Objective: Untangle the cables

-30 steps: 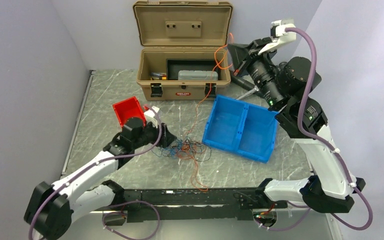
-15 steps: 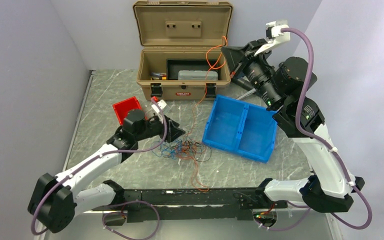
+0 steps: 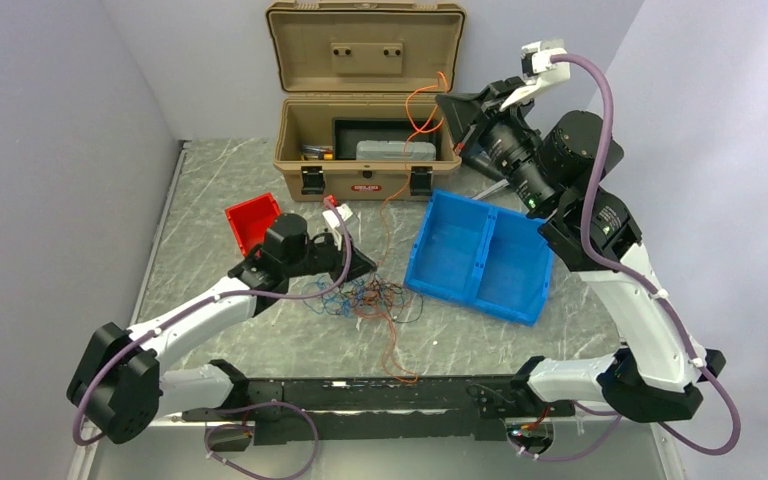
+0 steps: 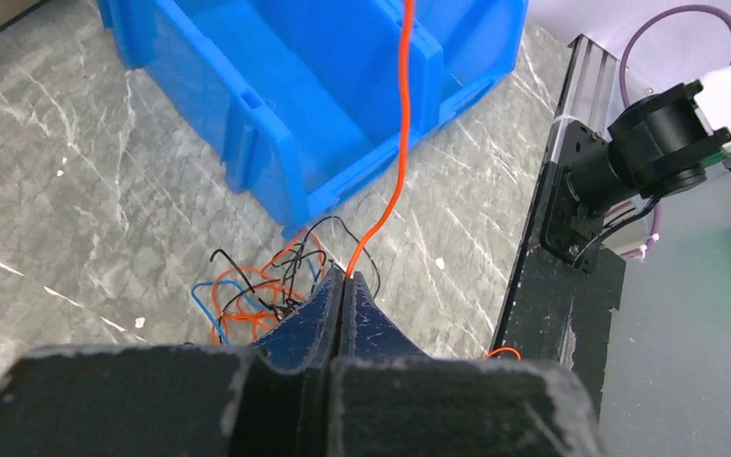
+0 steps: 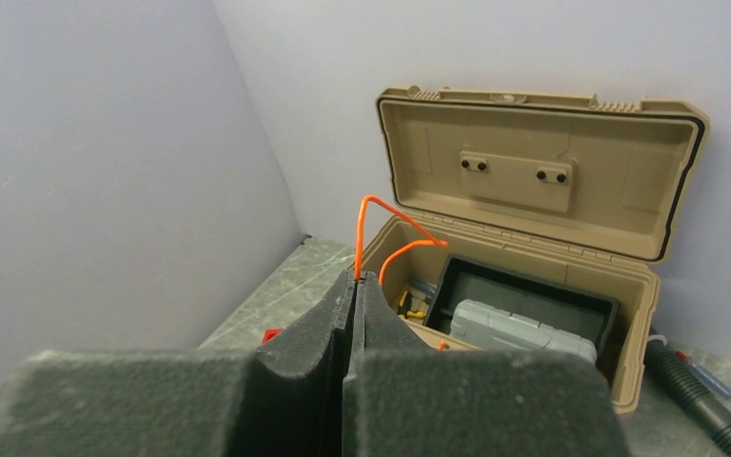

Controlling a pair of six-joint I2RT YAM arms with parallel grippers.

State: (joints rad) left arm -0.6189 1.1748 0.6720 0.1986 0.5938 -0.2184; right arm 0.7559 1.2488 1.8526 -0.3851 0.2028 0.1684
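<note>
top external: thin multicoloured tangled cables [image 3: 365,297]

A grey marbled table [image 3: 210,200] was seen. On it were set an open tan toolbox [image 3: 365,182] far centre, a red bin [image 3: 250,217] left, a blue bin [image 3: 480,262] right, and tangled cables [image 3: 365,298] near centre.

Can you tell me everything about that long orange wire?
The orange wire is very thin, bendy and bright. It runs slanting up off the table between two grips: the left gripper, shut, pinches its low part beside the tangle, and the right gripper, shut, pinches its high part up in front of the open tan toolbox. Past that grip its tip curls into a loose loop.
</note>
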